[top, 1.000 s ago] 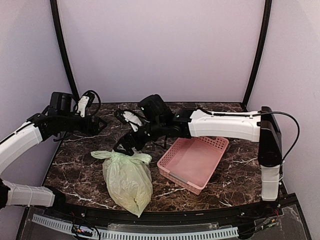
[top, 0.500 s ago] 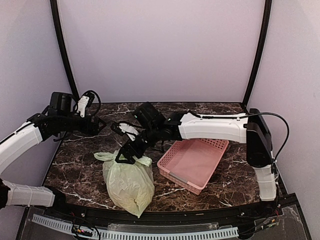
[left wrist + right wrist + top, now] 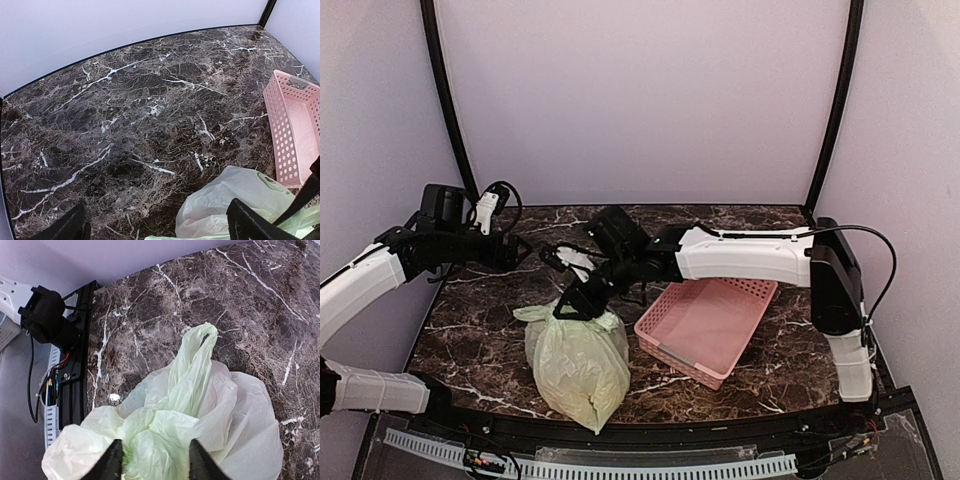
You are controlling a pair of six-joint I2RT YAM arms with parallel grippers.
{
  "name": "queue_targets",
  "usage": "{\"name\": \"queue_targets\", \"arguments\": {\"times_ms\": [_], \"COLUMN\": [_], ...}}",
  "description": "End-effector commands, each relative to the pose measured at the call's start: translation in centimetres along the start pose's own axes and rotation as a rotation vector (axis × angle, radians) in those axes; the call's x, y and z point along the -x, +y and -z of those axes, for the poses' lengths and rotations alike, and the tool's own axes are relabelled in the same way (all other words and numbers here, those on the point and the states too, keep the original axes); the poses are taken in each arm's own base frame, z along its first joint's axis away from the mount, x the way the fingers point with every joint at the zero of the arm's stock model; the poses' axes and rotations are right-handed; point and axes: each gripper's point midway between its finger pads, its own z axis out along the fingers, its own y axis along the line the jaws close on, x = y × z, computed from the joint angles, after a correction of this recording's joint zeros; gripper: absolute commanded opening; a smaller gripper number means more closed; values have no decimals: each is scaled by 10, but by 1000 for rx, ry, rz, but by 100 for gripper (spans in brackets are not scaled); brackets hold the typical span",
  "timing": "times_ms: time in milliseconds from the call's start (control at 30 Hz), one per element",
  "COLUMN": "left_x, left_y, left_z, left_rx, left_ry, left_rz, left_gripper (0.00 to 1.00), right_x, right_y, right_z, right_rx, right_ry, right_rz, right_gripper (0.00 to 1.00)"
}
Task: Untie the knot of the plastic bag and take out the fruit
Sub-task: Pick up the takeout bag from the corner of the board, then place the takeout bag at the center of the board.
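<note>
The pale green plastic bag (image 3: 578, 365) lies tied on the dark marble table (image 3: 470, 310), left of centre near the front. My right gripper (image 3: 575, 305) has come down on the bag's top. In the right wrist view its two black fingers (image 3: 112, 462) press the bunched plastic of the knot (image 3: 160, 440) from both sides, and one leaf-like handle end (image 3: 195, 360) sticks up behind. My left gripper (image 3: 515, 250) hovers open behind and to the left of the bag, nothing between its fingers (image 3: 75, 225). The bag (image 3: 235, 195) shows at the lower right of its view. The fruit is hidden inside the bag.
A pink slotted basket (image 3: 705, 320) stands right of the bag, under the right arm; its corner (image 3: 295, 130) shows in the left wrist view. The table's black front rail (image 3: 75, 380) with cables runs close to the bag.
My right arm swung down and left onto the bag's top, and its jaws narrowed from wide open onto the knot. The bag's top bunched up slightly. The left arm stayed still.
</note>
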Motion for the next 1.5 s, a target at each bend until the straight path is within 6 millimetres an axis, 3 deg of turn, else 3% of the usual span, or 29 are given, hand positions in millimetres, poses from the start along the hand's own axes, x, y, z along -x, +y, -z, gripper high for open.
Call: {"name": "queue_targets", "arguments": {"times_ms": [0, 233, 400, 500, 700, 867, 1067, 1233, 1367, 1467], "left_x": [-7, -6, -4, 0, 9, 16, 19, 18, 17, 12], "left_y": [3, 4, 6, 6, 7, 4, -27, -57, -75, -82], "left_z": [-2, -1, 2, 7, 18, 27, 24, 14, 3, -11], "left_rx": [11, 17, 29, 35, 53, 42, -146, -334, -435, -468], "left_ry": [19, 14, -3, -25, -79, -136, -152, -131, -90, -34], "left_rz": [-9, -10, -12, -13, -19, -32, -42, -11, 28, 51], "left_gripper": [94, 94, 94, 94, 94, 94, 94, 93, 93, 93], "right_x": [7, 14, 22, 34, 76, 97, 78, 59, 54, 55], "right_y": [3, 5, 0, -15, -49, -93, -115, -100, -84, -79], "right_z": [-4, 1, 8, 20, 57, 88, 91, 78, 81, 88], "right_rx": [17, 17, -23, -116, -325, -533, -549, -434, -356, -352], "right_ry": [-32, -70, -111, -170, -330, -440, -440, -427, -450, -465], "right_rz": [21, 21, 15, -5, -29, -125, -232, -245, -225, -212], "right_gripper": [30, 0, 0, 0, 0, 0, 0, 0, 0, 21]}}
